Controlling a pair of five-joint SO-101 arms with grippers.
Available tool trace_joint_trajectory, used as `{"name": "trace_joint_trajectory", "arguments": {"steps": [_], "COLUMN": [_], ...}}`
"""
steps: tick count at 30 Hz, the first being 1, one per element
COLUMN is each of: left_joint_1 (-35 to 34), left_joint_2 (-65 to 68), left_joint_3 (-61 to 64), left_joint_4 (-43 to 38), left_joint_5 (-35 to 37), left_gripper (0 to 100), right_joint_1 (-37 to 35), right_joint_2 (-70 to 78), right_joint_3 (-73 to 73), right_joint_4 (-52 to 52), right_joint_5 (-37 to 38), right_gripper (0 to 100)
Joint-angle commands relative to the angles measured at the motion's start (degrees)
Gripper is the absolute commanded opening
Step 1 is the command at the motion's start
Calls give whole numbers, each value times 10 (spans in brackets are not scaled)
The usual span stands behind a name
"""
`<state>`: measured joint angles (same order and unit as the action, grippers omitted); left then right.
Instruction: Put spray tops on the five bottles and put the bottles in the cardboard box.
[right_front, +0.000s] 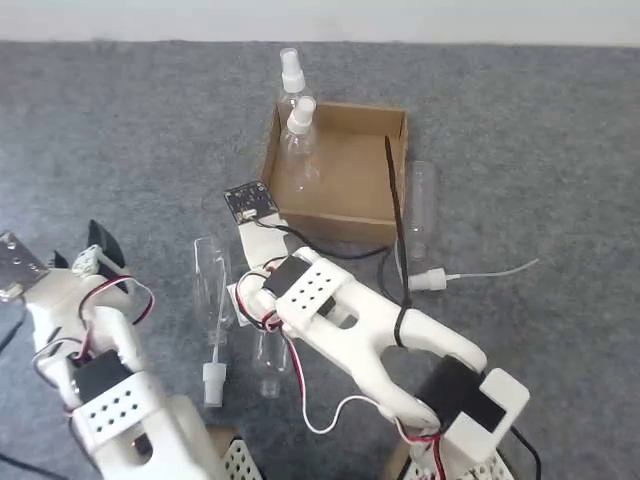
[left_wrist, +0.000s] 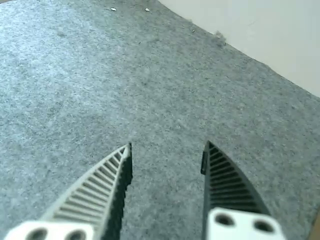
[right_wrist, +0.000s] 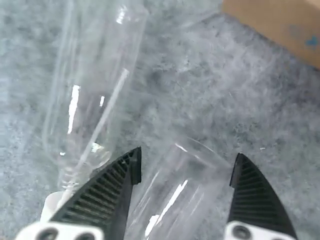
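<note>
The cardboard box (right_front: 345, 215) stands at the middle back. One clear bottle with a spray top (right_front: 300, 140) stands inside it, and another (right_front: 291, 72) stands at its far left corner. Two bottles lie on the carpet, a topless one right of the box (right_front: 420, 205) with a loose spray top by its near end, and a capped one left of the central arm (right_front: 212, 280). My right gripper (right_wrist: 187, 162) is open, its fingers either side of a topless bottle (right_wrist: 175, 200) lying on the carpet (right_front: 270, 362). Beside it lies the capped bottle (right_wrist: 95, 95) with its tube inside. My left gripper (left_wrist: 167, 150) is open over bare carpet at the left (right_front: 92, 255).
Grey carpet (right_front: 520, 130) covers the table. The right arm (right_front: 380, 340) stretches from the front right toward the box's near left corner (right_wrist: 280, 20), with cables hanging around it. Free room lies at the far left and far right.
</note>
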<state>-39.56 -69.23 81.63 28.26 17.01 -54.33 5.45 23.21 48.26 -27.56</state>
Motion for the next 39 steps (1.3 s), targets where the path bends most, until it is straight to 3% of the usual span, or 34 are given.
{"name": "trace_joint_trajectory", "arguments": {"steps": [1, 8, 16, 21, 27, 39], "left_joint_1": [1, 1, 1, 1, 1, 1], "left_joint_2": [-8, -8, -8, -8, -8, -8], "left_joint_3": [-7, -7, -7, -7, -7, -7], "left_joint_4": [-19, -19, -19, -19, -19, -19], "left_joint_5": [5, 5, 4, 4, 4, 4], "left_gripper": [217, 217, 216, 216, 216, 216], "right_joint_1": [-5, -3, -7, -7, -7, -3], "right_joint_2": [-12, -34, -11, 7, 1, -62], "right_joint_3": [-16, -53, -50, -52, -55, -44], "right_joint_4": [11, 95, 101, 102, 110, 146], "right_joint_5": [-9, -11, -53, -52, -51, -28], "right_gripper": [246, 249, 246, 244, 148, 140]}}
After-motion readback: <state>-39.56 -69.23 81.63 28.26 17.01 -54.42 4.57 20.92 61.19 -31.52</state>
